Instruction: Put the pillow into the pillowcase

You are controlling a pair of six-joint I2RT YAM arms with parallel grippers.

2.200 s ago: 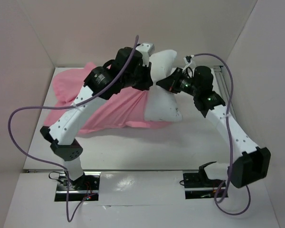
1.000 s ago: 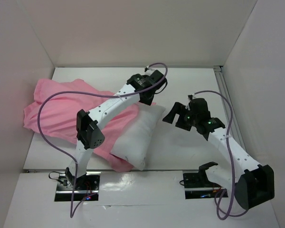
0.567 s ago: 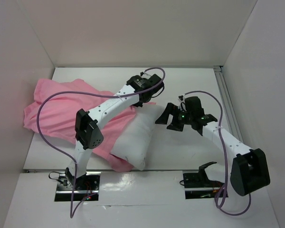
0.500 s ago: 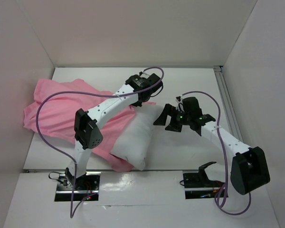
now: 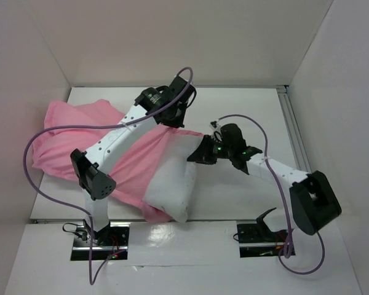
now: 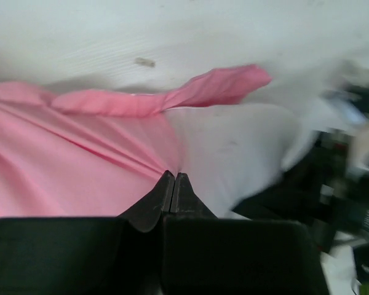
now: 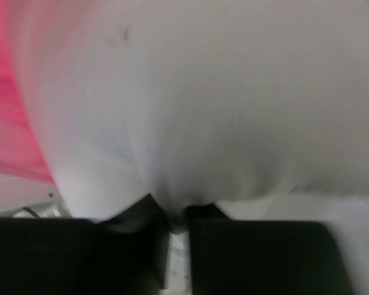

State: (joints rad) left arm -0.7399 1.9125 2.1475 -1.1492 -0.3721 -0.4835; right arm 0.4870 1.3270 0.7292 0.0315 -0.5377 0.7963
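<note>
Pink pillowcase (image 5: 80,144), from above, now laps the far left edge of the pillow (image 5: 172,184), otherwise bare. Left wrist: left gripper (image 6: 173,184) just pinched shut on the pillowcase beside the pillow. Right wrist: right gripper (image 7: 175,212) bites the pillow's far end; sleeving can likely start.

No legible text, label, brand, number or sign anywhere in view.

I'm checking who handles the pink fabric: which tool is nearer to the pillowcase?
Left. The left tool pinches the pillowcase at its edge over the pillow; the right tool grips the pillow's bare white side, off the pink fabric.
</note>
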